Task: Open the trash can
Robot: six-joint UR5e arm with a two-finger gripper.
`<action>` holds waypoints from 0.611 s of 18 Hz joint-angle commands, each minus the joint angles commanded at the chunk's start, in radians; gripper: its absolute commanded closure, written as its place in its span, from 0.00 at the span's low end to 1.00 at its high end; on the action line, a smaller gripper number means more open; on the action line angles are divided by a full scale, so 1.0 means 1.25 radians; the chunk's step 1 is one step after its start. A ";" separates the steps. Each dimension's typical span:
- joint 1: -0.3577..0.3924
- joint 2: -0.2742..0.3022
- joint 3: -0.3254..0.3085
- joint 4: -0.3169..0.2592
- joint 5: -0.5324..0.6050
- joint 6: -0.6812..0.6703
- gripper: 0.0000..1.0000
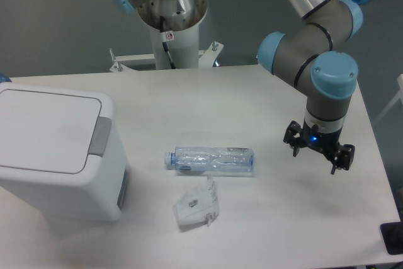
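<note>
The trash can (56, 155) is a large white boxy bin at the left of the table. Its flat white lid (47, 129) lies closed, with the grey push tab (99, 137) on its right edge. My gripper (315, 159) hangs over the right part of the table, far to the right of the bin. Its two fingers point down and stand apart, with nothing between them.
A clear plastic bottle (211, 160) lies on its side in the middle of the table, between the bin and the gripper. A small white wrinkled packet (196, 206) lies just in front of it. The arm's base (170, 23) stands at the table's back edge.
</note>
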 joint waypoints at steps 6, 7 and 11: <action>0.001 0.002 0.000 0.000 -0.001 -0.006 0.00; 0.000 0.002 0.000 0.001 -0.001 -0.010 0.00; -0.011 0.004 0.002 0.006 -0.001 -0.022 0.00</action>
